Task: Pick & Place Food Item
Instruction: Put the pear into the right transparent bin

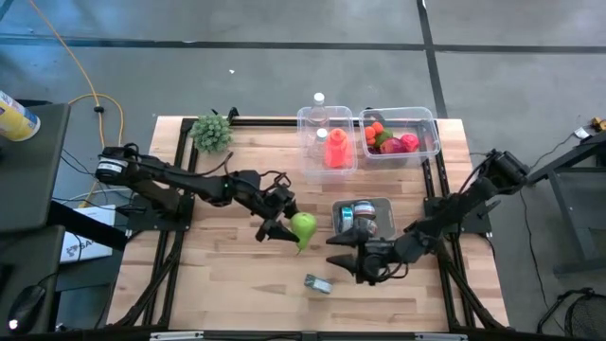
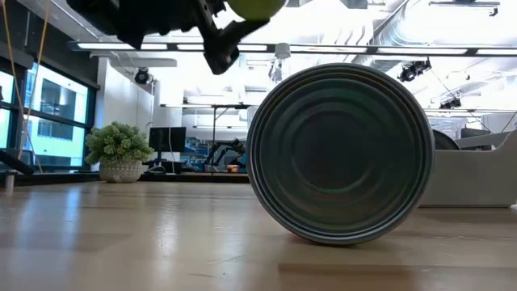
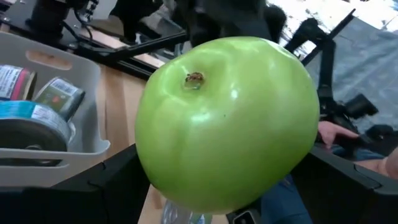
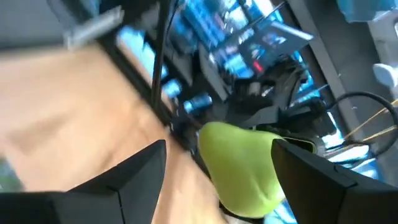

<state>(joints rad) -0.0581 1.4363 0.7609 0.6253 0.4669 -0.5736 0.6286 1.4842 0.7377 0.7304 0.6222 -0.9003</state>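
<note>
A: Where do we see the green pear (image 1: 304, 225)?

B: Near the middle of the high view, clamped in the left gripper (image 1: 284, 228) and held off the wooden table (image 1: 227, 275). In the left wrist view the pear (image 3: 227, 121) fills the centre of the frame.

A: And the right gripper (image 1: 348, 254)?

B: Lower centre-right of the high view, just below the grey bin (image 1: 383, 205) of cans. Its fingers stand apart with nothing between them, and in the right wrist view we see the pear (image 4: 239, 168) farther off through the gap.

A: Anything else on the table?

B: A can (image 1: 318, 283) lies on its side at lower centre. At the top sit a clear tub (image 1: 402, 133) of fruit, a second clear tub (image 1: 327, 142) with bottles, and a small green plant (image 1: 212, 132) at upper left.
</note>
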